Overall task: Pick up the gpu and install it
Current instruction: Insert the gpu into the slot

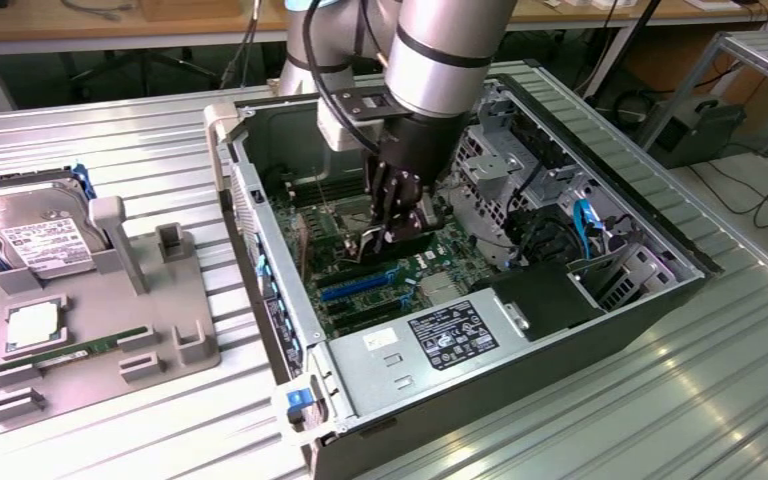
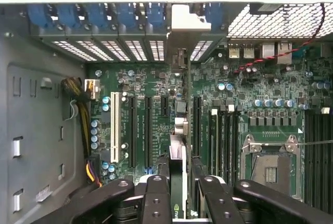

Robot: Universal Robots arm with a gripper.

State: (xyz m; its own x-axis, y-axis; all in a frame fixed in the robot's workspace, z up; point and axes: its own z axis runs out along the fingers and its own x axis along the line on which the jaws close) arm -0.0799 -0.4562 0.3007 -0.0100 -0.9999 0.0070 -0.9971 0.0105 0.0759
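The gpu (image 2: 177, 174) stands on edge inside the case (image 1: 241, 190), clamped between the jaws just over the board (image 2: 156, 86), with its bracket (image 2: 183, 18) at the rear openings. I cannot tell whether its lower edge has yet met a slot (image 2: 196, 125). The likely trouble is misalignment: if the card is slightly to one side or tilted, pressing would jam its edge on the board, hook the bracket on the case wall, or twist the card in the jaws.
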